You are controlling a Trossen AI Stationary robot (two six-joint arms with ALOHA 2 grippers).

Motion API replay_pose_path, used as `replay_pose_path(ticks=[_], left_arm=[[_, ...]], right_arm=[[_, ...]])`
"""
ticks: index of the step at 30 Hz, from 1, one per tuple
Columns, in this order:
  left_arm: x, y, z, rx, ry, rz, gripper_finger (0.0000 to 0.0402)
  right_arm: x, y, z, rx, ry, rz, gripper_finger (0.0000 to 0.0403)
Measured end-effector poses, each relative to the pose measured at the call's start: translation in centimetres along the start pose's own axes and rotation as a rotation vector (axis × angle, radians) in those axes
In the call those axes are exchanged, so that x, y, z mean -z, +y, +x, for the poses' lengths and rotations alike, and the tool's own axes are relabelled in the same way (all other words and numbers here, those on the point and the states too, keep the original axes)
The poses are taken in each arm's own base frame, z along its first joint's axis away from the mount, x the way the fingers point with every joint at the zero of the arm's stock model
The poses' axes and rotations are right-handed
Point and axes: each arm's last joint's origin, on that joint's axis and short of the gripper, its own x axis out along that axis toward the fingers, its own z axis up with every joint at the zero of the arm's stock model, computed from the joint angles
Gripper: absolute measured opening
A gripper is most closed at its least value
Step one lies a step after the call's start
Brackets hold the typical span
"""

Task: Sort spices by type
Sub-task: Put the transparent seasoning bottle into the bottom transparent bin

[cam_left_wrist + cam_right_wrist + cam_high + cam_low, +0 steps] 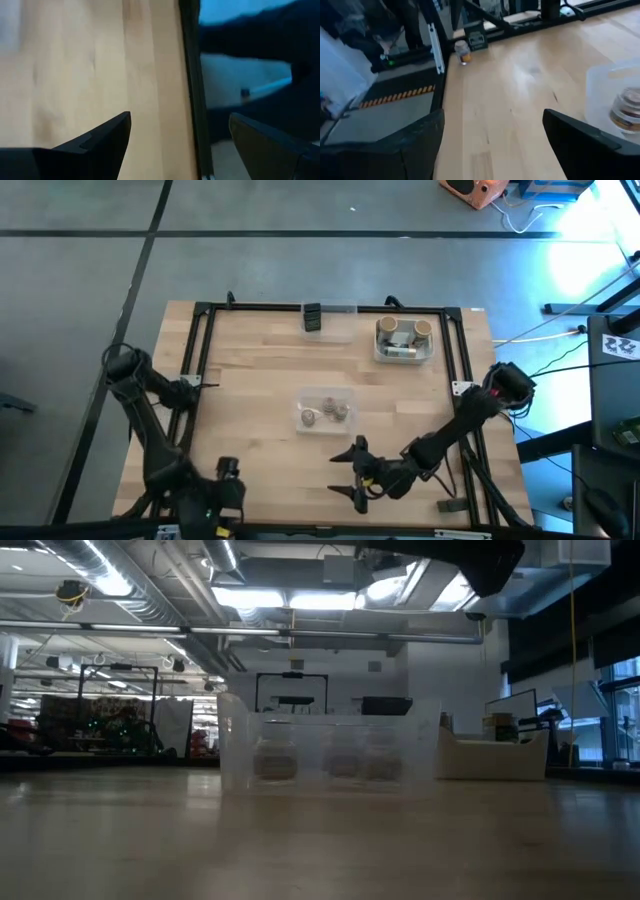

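In the high view, small grey-brown round jars (324, 412) stand in a clear bin (300, 418) at the table's middle. Tan-topped jars (408, 332) sit in the white tray (383, 348) at the far right. A dark boxy container (312, 318) stands at the far edge. The right wrist view shows another small jar (462, 51) and a dark box (476, 39) by the left rail. My right gripper (352, 473) (492, 115) hangs open near the near edge, just on the near side of the bin, pointing left. My left gripper (222, 490) (180, 117) is open at the near-left corner.
A black frame rail (200, 350) runs around the tabletop. The low view looks across bare wood to the clear bin (325, 750) and the white tray (490, 758). Bare wood lies between the bin and the left rail. A small dark object (448, 505) lies near the right arm.
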Motion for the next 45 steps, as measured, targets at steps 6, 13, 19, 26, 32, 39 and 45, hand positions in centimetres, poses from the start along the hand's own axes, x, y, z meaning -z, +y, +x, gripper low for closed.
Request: replay_pose_path(ticks=[6,13,19,26,32,39,45], left_arm=[[3.2,-1.2,0.1,-0.047,0.154,-0.105,0.0320],[6.7,-2.1,0.9,-0.116,0.226,-0.081,0.0320],[8.8,-2.4,1.3,-0.164,0.288,-0.097,0.0320],[9.6,-2.6,1.4,-0.175,0.295,-0.098,0.0320],[11.2,-1.9,2.9,-0.210,0.384,-0.116,0.0320],[11.4,-1.8,3.1,-0.212,0.394,-0.132,0.0307],[11.4,-1.9,3.1,-0.207,0.389,-0.148,0.0249]], right_arm=[[1.4,0.1,1.3,-0.016,-0.016,0.025,0.0335],[1.3,0.2,1.4,-0.027,-0.034,0.032,0.0335],[1.3,0.2,1.4,-0.025,-0.032,0.025,0.0335],[1.3,0.2,1.4,-0.026,-0.033,0.025,0.0335],[1.4,0.2,1.4,-0.024,-0.030,0.023,0.0335],[1.4,0.2,1.4,-0.024,-0.028,0.021,0.0335],[1.4,0.1,1.4,-0.022,-0.026,0.019,0.0335]])
